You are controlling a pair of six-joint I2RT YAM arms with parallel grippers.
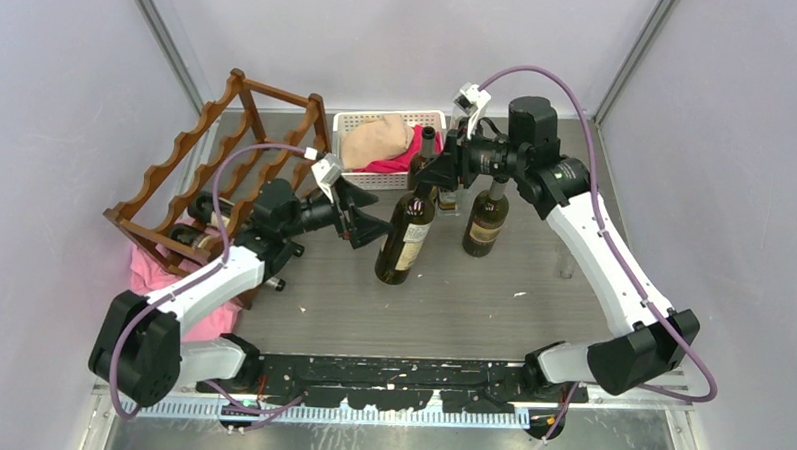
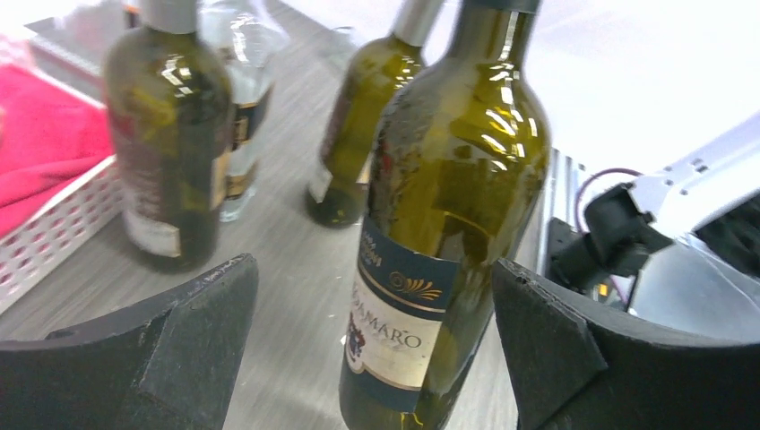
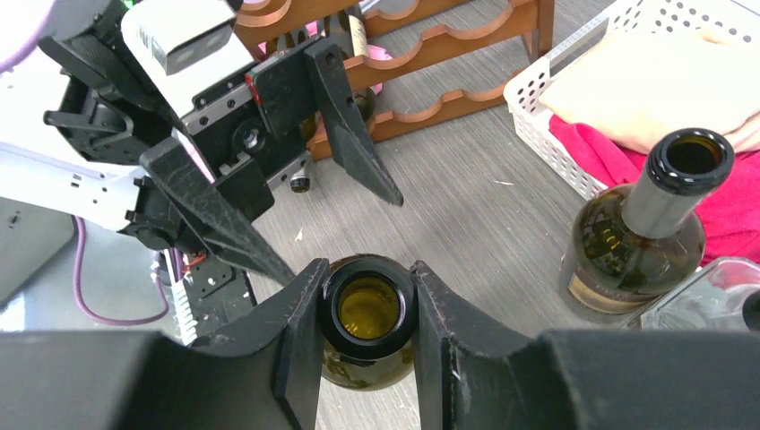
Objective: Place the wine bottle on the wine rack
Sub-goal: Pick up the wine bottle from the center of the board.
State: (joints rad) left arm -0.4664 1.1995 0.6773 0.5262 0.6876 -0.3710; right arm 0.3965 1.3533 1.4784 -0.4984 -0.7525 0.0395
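A green wine bottle (image 1: 406, 240) is seen held in the air above the middle of the grey table (image 1: 512, 309), tipped a little off upright, its long axis close to vertical; its open neck is pinched between the fingers of the right hand (image 3: 369, 291), which reaches it from the side; the left hand (image 2: 372, 269) is held spread wide at the height of the label, both fingertips still short of the belly, neither touching the glass; the reddish-brown wine rack (image 1: 239, 144) lies to the left of the bottle, beyond the left hand, so that hand is judged the nearer for the carry; the bottle would have to be laid on its side to rest in the scalloped rails.
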